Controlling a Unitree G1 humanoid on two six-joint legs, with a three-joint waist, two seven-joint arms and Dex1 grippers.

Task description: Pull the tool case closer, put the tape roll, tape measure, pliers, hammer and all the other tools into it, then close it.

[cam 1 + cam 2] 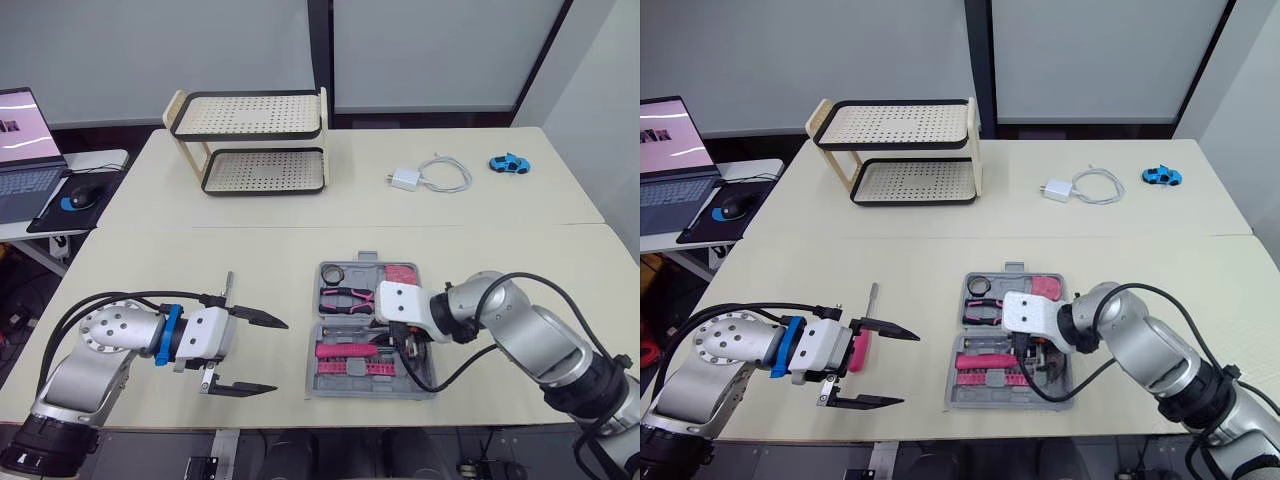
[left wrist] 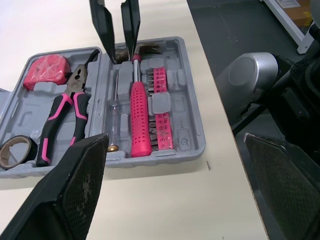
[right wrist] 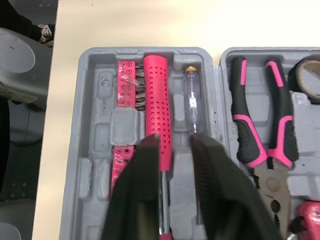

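Left gripper (image 1: 280, 355) gapes open beside a loose screwdriver (image 1: 857, 352). Right gripper (image 3: 174, 142), jaws nearly shut, straddles the hammer (image 3: 157, 100) in the case (image 2: 192, 115). Pliers (image 2: 65, 110) are packed; closing remains.

Case (image 1: 318, 380) open at table's (image 1: 250, 230) near edge, pliers (image 1: 347, 298) and hammer (image 1: 345, 350) seated; left gripper (image 1: 280, 357) spread wide just left of it.

cream rectangular tabletop (image 1: 250, 230) under left pincer (image 1: 280, 356) | pale grey panelled wall (image 1: 420, 50) far ahead | white side desk (image 1: 105, 157) leftward
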